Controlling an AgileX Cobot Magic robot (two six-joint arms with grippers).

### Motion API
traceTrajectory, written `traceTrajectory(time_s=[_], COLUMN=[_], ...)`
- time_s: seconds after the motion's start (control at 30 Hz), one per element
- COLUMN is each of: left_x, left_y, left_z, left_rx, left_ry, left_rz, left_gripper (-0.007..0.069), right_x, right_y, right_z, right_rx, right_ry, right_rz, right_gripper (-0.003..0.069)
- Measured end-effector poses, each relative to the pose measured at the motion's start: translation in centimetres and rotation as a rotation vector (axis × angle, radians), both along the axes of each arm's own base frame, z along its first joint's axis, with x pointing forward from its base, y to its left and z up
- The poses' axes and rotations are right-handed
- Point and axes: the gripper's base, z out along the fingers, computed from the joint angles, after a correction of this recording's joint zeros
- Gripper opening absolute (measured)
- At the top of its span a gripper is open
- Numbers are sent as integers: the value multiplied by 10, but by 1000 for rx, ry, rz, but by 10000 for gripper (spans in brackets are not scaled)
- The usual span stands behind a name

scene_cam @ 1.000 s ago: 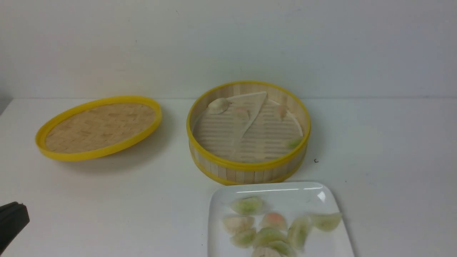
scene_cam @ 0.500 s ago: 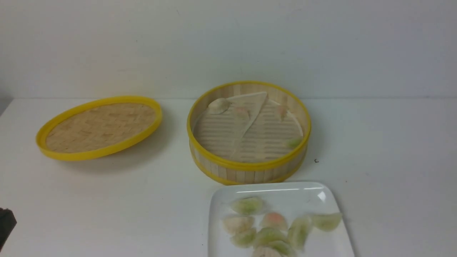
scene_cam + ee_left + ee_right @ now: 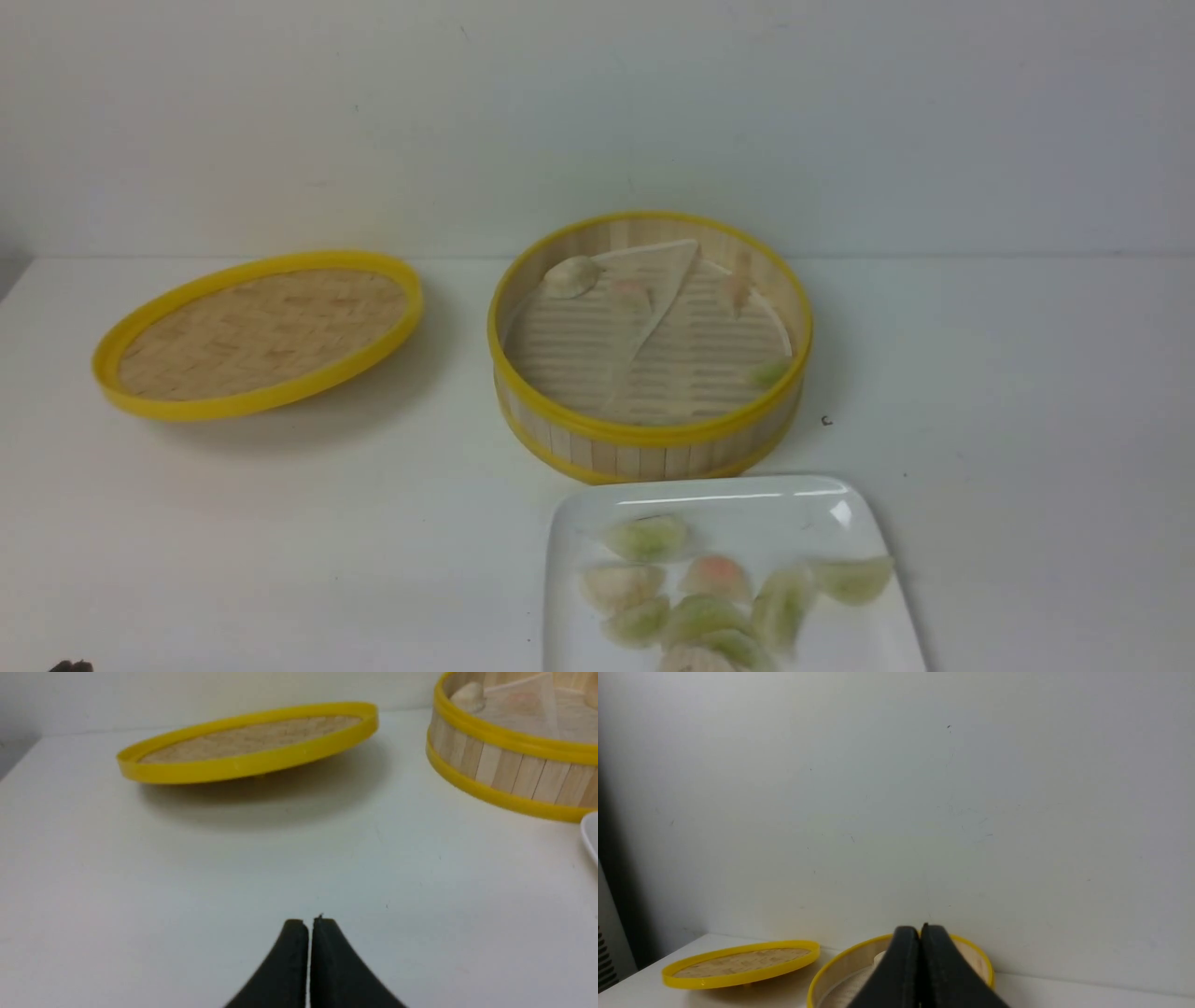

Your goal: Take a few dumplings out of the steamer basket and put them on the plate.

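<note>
The steamer basket (image 3: 649,446) stands mid-table with a paper liner and a few dumplings inside: a whitish one (image 3: 571,276) at the far left wall, a green one (image 3: 767,374) at the near right. The white plate (image 3: 747,497) lies just in front of it and holds several dumplings (image 3: 646,538). My left gripper (image 3: 309,924) is shut and empty, low over bare table left of the basket (image 3: 504,770); only a dark tip (image 3: 70,666) shows in the front view. My right gripper (image 3: 920,928) is shut and empty, raised, with the basket (image 3: 840,955) beyond it.
The flat yellow-rimmed woven lid (image 3: 257,331) rests tilted at the left of the table; it also shows in the left wrist view (image 3: 252,746) and the right wrist view (image 3: 738,970). A white wall stands close behind the basket. The plate's edge (image 3: 589,835) shows by the basket.
My left gripper has sunk toward the table at the near left corner and almost left the front view. The basket, plate, dumplings and lid have not moved.
</note>
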Motion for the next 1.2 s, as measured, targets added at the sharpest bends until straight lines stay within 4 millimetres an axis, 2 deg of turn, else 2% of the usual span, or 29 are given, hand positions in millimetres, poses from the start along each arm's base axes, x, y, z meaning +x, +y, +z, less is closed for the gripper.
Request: traceTrajectory(time_s=[0.9, 1.2], left_x=[0, 0], left_y=[0, 0], left_z=[-1, -1], left_rx=[2, 2], left_ry=[10, 10], left_rz=[-1, -1], left_gripper=[-6, -6], right_x=[0, 4], right_y=[0, 12], right_z=[0, -13], right_rx=[7, 30], right_ry=[5, 6], right_rz=[4, 102], right_gripper=[-15, -15])
